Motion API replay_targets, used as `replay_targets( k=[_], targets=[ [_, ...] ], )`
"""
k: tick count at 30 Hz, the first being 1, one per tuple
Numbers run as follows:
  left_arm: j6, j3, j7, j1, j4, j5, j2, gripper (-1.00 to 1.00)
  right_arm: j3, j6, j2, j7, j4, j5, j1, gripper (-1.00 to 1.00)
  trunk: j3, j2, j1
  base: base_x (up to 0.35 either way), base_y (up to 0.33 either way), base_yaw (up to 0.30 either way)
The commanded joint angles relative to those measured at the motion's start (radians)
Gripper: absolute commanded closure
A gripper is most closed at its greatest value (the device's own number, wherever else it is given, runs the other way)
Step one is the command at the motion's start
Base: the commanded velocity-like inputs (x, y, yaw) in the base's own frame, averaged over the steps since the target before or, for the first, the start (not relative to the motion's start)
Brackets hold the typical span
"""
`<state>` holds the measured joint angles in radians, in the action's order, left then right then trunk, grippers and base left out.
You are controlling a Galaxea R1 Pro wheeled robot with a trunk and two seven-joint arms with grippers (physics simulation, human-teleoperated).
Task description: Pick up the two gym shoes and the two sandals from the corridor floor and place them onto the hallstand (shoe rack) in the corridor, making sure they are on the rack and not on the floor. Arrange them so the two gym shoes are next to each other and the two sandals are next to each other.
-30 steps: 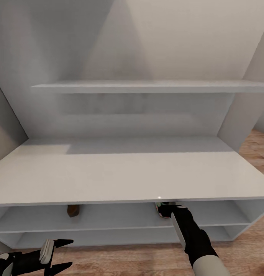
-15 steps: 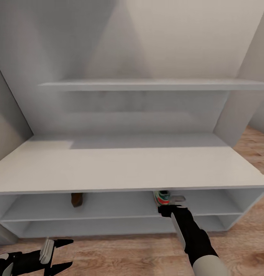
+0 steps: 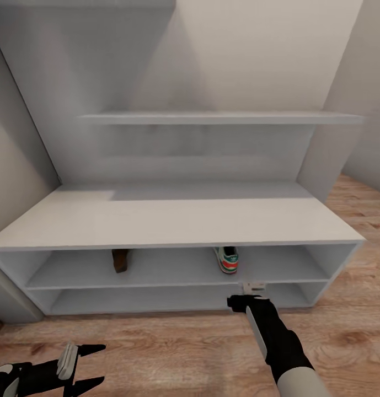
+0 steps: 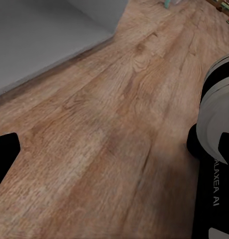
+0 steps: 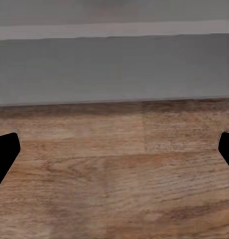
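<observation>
One gym shoe [image 3: 228,259] stands heel-out on the upper low shelf of the hallstand [image 3: 178,220], right of centre. A dark-brown sandal [image 3: 121,260] sits on the same shelf, further left. My right gripper [image 3: 254,287] is open and empty, just in front of the lower shelf and below the gym shoe, not touching it. In the right wrist view its fingertips [image 5: 5,149] stand wide apart over the corridor floor [image 5: 114,174]. Low at the left, above the floor, my left gripper [image 3: 93,364] is open and holds nothing.
A wall shelf [image 3: 212,117] hangs above the bench top, between slanted side panels. Wood-plank floor [image 3: 173,347] runs in front of the unit and past its right end. In the left wrist view, my own white-and-black body [image 4: 216,149] stands close beside the floor.
The camera has drawn back, so the hallstand looks smaller and both low shelves show. My right gripper has come out from the shelf, and the gym shoe stays there.
</observation>
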<state>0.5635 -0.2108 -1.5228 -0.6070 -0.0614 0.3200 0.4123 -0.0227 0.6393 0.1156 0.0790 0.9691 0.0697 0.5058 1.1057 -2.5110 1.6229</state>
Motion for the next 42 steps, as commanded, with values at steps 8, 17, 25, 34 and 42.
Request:
replay_targets(
  k=[8,17,25,34,42],
  targets=[
    [0.008,-0.009,-0.002,0.0,0.0,0.01,0.0,-1.0,0.001,0.005,0.001,-0.003,-0.001,0.007,0.0,-1.0,0.001,0.0,-0.001,-0.286,0.0,0.0],
    [0.008,-0.009,-0.002,0.0,0.0,0.01,0.0,-1.0,0.001,-0.004,0.001,-0.004,-0.006,0.006,-0.001,-1.0,0.001,0.0,-0.001,-0.053,0.0,0.0],
    [0.007,-0.009,-0.001,0.0,0.0,0.01,0.0,-1.0,0.0,-0.237,0.0,-0.009,-0.013,0.004,-0.001,-1.0,0.001,0.0,-0.001,-0.073,0.0,0.0],
    [0.007,-0.007,0.0,0.0,0.001,0.01,0.0,-1.0,0.003,-0.439,0.001,-0.01,-0.196,0.008,-0.001,-1.0,0.001,0.0,-0.001,-0.326,0.0,0.0],
    [0.007,-0.005,0.0,0.0,0.002,0.011,0.001,-1.0,0.003,-0.45,0.001,-0.01,-0.301,0.006,-0.001,-1.0,0.001,0.0,-0.001,-0.204,0.0,-0.018]
  ],
)
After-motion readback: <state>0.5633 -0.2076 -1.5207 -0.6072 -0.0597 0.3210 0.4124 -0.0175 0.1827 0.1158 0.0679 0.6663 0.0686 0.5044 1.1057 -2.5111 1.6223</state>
